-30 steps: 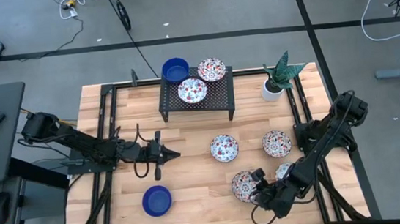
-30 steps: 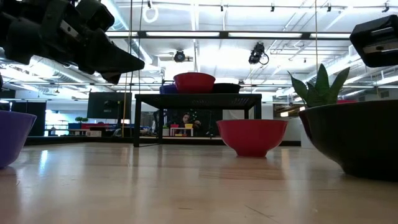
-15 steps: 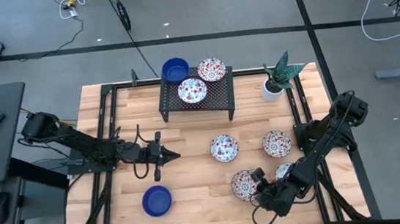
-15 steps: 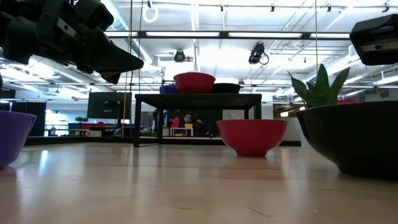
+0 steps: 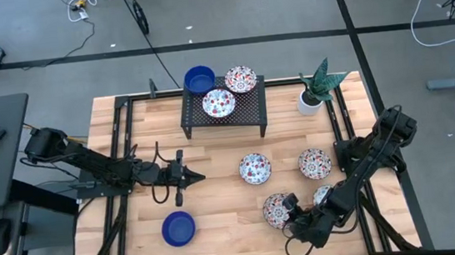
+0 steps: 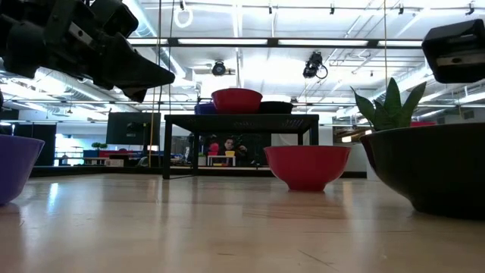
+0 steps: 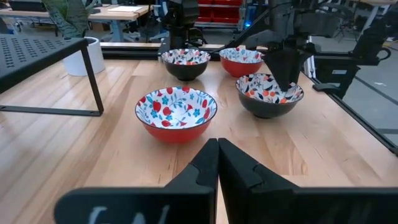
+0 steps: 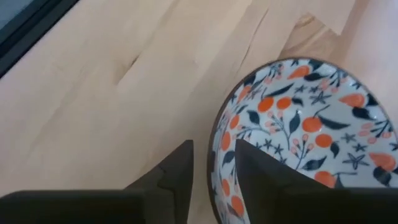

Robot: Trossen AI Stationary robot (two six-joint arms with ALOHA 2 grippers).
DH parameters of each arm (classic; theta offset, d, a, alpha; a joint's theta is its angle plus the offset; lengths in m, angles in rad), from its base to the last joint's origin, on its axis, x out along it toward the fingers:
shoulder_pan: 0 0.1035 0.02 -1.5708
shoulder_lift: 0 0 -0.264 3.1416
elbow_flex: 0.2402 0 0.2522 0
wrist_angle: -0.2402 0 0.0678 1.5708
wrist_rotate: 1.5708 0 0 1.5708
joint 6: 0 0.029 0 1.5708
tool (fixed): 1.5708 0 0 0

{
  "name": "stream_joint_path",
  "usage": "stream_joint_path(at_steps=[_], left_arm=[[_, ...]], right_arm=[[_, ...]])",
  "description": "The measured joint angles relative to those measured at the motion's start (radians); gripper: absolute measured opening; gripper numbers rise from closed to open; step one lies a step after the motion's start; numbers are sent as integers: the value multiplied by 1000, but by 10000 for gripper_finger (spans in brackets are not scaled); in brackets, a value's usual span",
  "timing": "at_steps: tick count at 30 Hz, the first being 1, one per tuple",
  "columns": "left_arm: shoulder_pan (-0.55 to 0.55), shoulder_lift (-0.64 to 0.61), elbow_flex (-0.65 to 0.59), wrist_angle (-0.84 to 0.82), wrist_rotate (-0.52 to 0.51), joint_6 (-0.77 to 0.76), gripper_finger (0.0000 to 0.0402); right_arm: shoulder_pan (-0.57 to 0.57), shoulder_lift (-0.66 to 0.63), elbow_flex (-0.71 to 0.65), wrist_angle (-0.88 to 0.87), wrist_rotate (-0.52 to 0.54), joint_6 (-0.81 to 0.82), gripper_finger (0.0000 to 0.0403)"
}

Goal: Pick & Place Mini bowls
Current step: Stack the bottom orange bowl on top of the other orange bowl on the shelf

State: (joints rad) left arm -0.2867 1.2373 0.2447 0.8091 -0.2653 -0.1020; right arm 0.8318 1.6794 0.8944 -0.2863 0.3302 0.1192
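Several mini bowls show in the high view. On the black rack (image 5: 247, 113) stand a blue one (image 5: 199, 80) and two patterned ones (image 5: 218, 103). A blue one (image 5: 179, 228) and several patterned ones (image 5: 255, 168) rest on their bases on the table. My right gripper (image 5: 293, 216) is open at the near-right bowl (image 5: 276, 210). In the right wrist view its fingers straddle the bowl's rim (image 8: 213, 155), one outside and one inside, with a gap on each side. My left gripper (image 5: 192, 178) hangs shut above mid-table, its fingers (image 7: 217, 158) closed together.
A white pot with a green plant (image 5: 314, 91) stands at the far right corner. Another patterned bowl (image 5: 326, 195) sits close behind my right gripper, and one more (image 5: 315, 163) lies farther back. Bare wood lies between the blue bowl and the rack. Black rails (image 5: 121, 154) frame the table.
My right gripper has sunk a little over the near-right bowl's rim. The bowl stays on the table and the left arm has kept still.
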Motion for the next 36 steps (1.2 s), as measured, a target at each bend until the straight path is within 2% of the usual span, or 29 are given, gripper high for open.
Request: stream_joint_path(at_steps=[6, 14, 18, 23, 27, 30, 33, 36], left_arm=[[0, 0, 0, -4, 0, 0, 16], [0, 0, 0, -6, 0, 0, 16], [0, 0, 0, -6, 0, 0, 16], [0, 0, 0, -6, 0, 0, 16], [0, 0, 0, -3, 0, 0, 16], [0, 0, 0, 0, 0, 0, 16], [0, 0, 0, 2, 0, 0, 16], [0, 0, 0, 4, -1, 1, 16]], right_arm=[[0, -3, 0, -1, 9, 2, 87], [1, -7, 2, 0, 23, -6, 14], [-1, -23, 17, -23, 71, -30, 11], [-40, -92, 80, -83, 140, -173, 6], [-113, -169, 127, -133, 202, -370, 5], [-213, -256, 151, -120, 210, -546, 5], [-365, -329, 178, -114, 194, -691, 5], [-555, -370, 244, -108, 133, -820, 5]])
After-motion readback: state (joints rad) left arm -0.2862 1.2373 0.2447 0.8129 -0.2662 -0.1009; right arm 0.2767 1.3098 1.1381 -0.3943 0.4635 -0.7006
